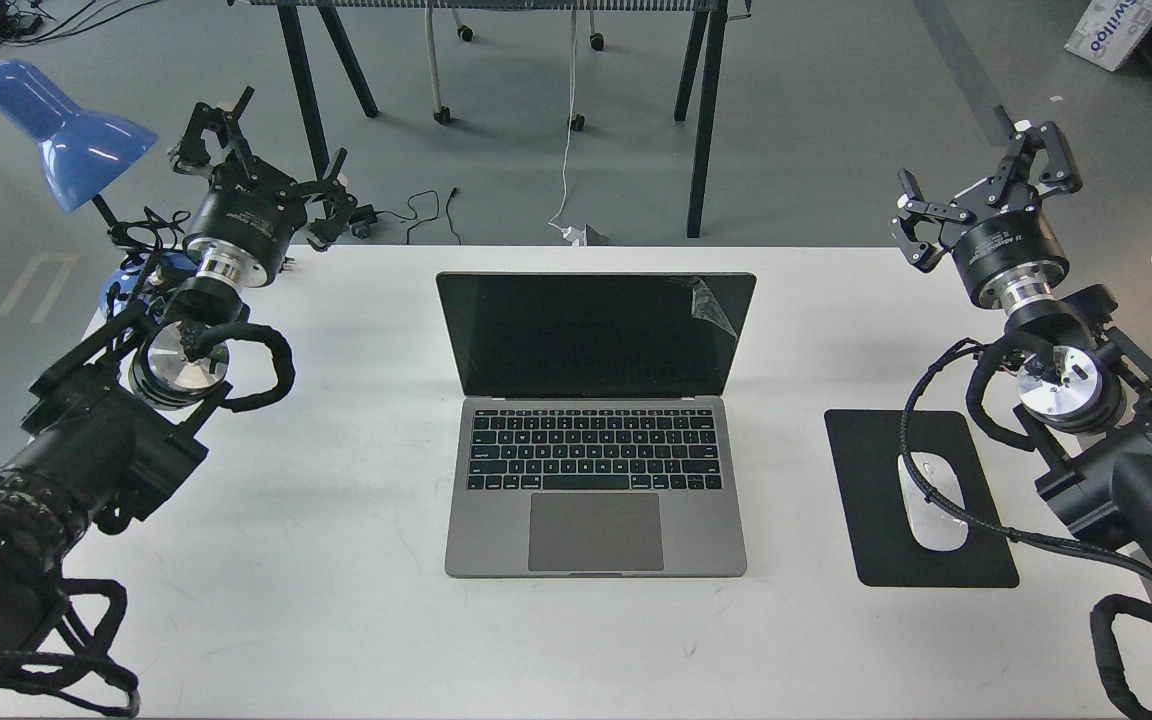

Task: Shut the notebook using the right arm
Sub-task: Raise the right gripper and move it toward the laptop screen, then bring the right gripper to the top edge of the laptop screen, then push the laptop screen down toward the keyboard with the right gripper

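white table (336, 620), grey floor (836, 130), open notebook (594, 440)

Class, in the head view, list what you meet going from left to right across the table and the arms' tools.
Lamp → left tool → notebook → mouse pad → right tool
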Tool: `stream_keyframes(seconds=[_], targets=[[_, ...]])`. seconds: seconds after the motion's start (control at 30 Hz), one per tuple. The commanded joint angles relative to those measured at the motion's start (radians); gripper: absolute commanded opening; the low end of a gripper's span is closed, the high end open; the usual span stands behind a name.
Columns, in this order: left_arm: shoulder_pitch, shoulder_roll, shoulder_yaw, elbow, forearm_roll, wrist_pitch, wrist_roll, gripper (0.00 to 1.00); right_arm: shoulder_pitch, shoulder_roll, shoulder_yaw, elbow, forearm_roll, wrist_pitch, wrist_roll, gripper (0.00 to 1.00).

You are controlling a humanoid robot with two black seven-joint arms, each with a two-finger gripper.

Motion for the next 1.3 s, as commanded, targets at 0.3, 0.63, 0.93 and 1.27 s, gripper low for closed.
stream_keyframes(seconds=[0.3,0.63,0.93,1.27], targets=[[0.000,0.001,0.000,0.001,0.000,0.000,-0.001,1.00,0.053,0.029,-0.071,-0.024,-0.001,-0.005,0.000,1.00],[0.000,0.001,-0.002,0.000,0.000,0.000,-0.001,1.00,0.155,0.198,-0.102,-0.141,-0.001,-0.002,-0.001,1.00],[0.000,0.001,0.000,0.001,0.000,0.000,0.000,1.00,0.139,0.208,-0.283,-0.065,0.000,0.041,-0.008,1.00],[0.000,0.001,0.000,0.001,0.000,0.000,0.000,1.00,0.015,0.085,-0.428,0.207,0.000,0.034,-0.009,1.00]])
